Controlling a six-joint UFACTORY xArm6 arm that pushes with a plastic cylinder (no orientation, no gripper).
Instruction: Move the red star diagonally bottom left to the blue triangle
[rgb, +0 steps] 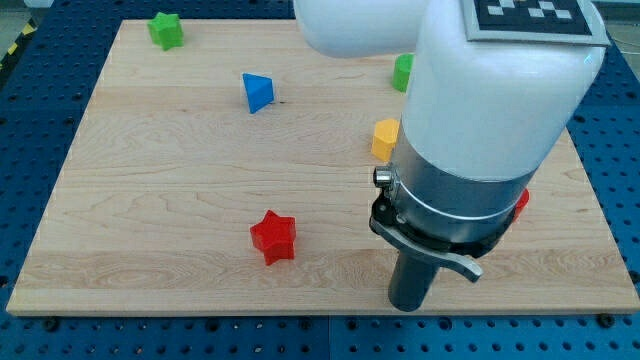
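The red star (273, 237) lies on the wooden board (150, 200) in the lower middle. The blue triangle (257, 92) lies toward the view's top, above and slightly left of the star. My rod comes down at the view's lower right, and my tip (410, 306) rests on the board near the bottom edge, well to the right of the red star and not touching it.
A green star (166, 30) sits at the top left corner. A yellow block (385, 139) and a green block (402, 72) are partly hidden by the arm. A red block (521, 200) peeks out at the arm's right side.
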